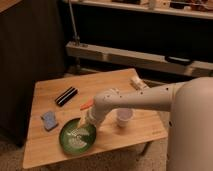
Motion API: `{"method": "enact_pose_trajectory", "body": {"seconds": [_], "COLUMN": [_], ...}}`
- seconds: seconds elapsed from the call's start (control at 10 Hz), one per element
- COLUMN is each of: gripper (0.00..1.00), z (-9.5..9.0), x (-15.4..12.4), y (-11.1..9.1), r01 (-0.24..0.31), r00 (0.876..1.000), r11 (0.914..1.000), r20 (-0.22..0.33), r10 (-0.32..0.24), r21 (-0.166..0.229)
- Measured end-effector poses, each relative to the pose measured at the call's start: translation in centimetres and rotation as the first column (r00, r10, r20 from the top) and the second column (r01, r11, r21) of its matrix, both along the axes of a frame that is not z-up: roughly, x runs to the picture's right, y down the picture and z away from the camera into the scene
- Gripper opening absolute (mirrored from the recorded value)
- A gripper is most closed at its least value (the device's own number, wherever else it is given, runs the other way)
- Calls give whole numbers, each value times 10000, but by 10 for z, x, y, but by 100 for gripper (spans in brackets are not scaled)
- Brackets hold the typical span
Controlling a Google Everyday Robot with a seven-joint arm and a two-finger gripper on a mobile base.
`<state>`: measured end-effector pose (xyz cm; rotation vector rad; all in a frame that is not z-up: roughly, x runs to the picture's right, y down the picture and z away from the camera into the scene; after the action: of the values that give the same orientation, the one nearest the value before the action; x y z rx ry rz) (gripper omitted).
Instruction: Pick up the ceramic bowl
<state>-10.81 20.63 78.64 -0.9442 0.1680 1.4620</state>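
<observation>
The ceramic bowl [76, 138] is a wide, shallow, glossy green bowl with pale lines inside. It sits near the front edge of the wooden table [115, 80]. My white arm reaches from the right across the table. My gripper [89, 121] is down at the bowl's far right rim, over its inside. A small white cup [124, 118] stands to the right of the bowl, beside my arm.
A black rectangular object [66, 96] lies at the table's left middle. A blue sponge [49, 120] lies left of the bowl. An orange object [86, 105] shows behind my wrist. A small pale item [138, 83] lies at the far right. Dark shelving stands behind.
</observation>
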Motion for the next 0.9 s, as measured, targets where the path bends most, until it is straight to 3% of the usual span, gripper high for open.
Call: {"method": "enact_pose_trajectory", "body": {"seconds": [0.6, 0.7, 0.9], "gripper": [57, 54, 35], "z": [21, 24, 27], "x": [-17, -18, -19], "y": [15, 15, 14], "r01": [655, 659, 661], "r00": [9978, 9978, 9978], "r11": [9966, 9964, 9960], "r20": [-20, -26, 50], "r10": [-657, -661, -659], "r21": [-499, -534, -599]}}
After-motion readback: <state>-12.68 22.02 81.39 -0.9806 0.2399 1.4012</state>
